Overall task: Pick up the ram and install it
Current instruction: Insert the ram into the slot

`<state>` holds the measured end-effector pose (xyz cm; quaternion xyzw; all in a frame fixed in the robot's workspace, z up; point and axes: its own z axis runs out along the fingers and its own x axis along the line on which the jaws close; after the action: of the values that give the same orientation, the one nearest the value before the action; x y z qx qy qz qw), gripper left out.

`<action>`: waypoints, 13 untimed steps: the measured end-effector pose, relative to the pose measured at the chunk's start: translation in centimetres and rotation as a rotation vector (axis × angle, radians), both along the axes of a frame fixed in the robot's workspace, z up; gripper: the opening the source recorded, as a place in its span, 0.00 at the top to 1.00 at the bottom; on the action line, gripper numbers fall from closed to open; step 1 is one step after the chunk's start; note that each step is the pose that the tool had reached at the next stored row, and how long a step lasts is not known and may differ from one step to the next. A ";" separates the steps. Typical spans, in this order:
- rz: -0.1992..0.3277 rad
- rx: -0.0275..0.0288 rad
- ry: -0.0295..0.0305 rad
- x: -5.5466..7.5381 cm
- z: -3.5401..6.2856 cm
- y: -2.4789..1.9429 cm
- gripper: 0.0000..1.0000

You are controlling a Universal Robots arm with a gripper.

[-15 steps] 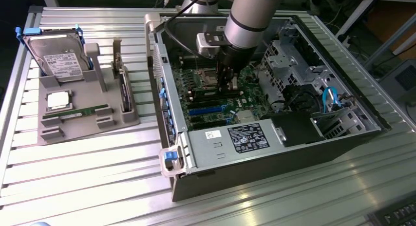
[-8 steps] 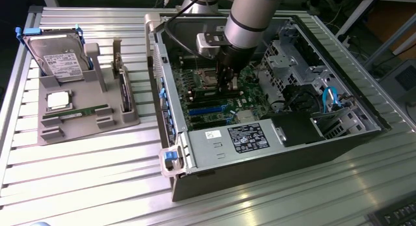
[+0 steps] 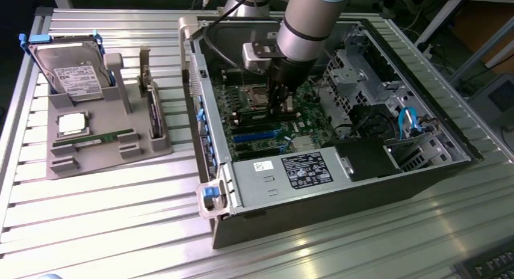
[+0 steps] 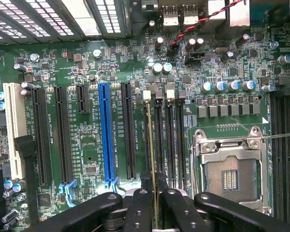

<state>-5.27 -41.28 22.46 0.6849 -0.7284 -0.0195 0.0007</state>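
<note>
Inside the open computer case (image 3: 418, 171), my gripper (image 3: 283, 107) reaches down over the motherboard (image 3: 305, 119). The ram (image 4: 152, 159) appears edge-on in the wrist view as a thin pale line. It runs out from between my black fingers (image 4: 140, 208), which are shut on it. It stands on edge along the black memory slots (image 4: 168, 140), beside the processor socket (image 4: 229, 176). In the exterior view, a short green strip of the ram (image 3: 253, 115) pokes out toward the exterior view's left of the gripper, low over the board. Whether it is seated in a slot I cannot tell.
A grey holder (image 3: 105, 156) at the exterior view's left carries a hard drive (image 3: 76, 74), a processor chip (image 3: 71, 124) and a second green stick (image 3: 96, 137). In the case, a blue expansion slot (image 4: 106, 133), the power supply (image 3: 297, 171) and drive cages (image 3: 362, 74) surround the work spot.
</note>
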 end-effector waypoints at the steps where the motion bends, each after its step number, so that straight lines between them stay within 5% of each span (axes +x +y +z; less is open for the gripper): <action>1: -0.001 0.0001 -0.0001 0.0 -0.01 0.00 0.86; 13: -0.008 0.0002 -0.0001 -0.2 -0.51 0.00 0.86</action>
<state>-5.47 -41.27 21.94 0.6819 -0.7312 -0.0195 0.0005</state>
